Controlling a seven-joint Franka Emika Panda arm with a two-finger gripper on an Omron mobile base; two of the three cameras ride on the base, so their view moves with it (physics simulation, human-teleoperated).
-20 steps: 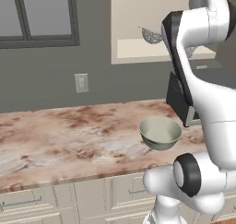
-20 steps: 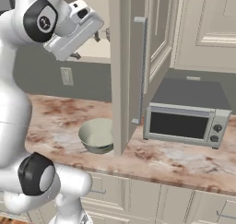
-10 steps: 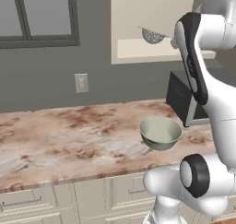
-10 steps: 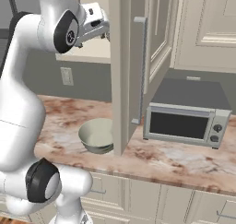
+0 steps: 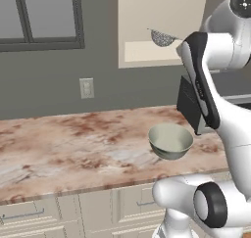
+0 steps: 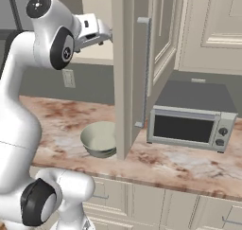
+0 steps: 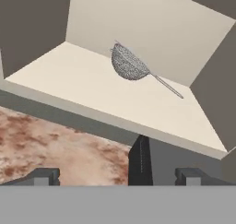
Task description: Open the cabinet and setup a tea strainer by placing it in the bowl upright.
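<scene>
Sitting inside the open cabinet (image 5: 147,16) is the tea strainer (image 5: 162,37). It is a small grey mesh cup with a thin wire handle. It rests on the pale floor of the cabinet, near the back wall. In the hand view the tea strainer (image 7: 129,65) is tipped a bit, and its handle points off to the right and down.

The cabinet door (image 6: 124,68) swings out wide, and its long metal bar handle (image 6: 148,63) runs up and down.

The gripper (image 7: 117,176) is open wide. Its two dark tips stand far apart at the bottom of the hand view, and nothing is between them. It is up high in front of the cabinet, looking in at the tea strainer, and it is not touching it. In the right base view the gripper (image 6: 108,34) is just beside the edge of the open door.

The bowl (image 5: 170,141) is pale grey-green and round. It sits upright on the table (image 5: 73,144), which has a brown and cream stone top. The bowl (image 6: 99,139) is down below the cabinet, well apart from the tea strainer.

A silver microwave (image 6: 191,126) sits on the table to the right of the open door. A white wall plug (image 5: 87,87) is on the grey wall above the table.
</scene>
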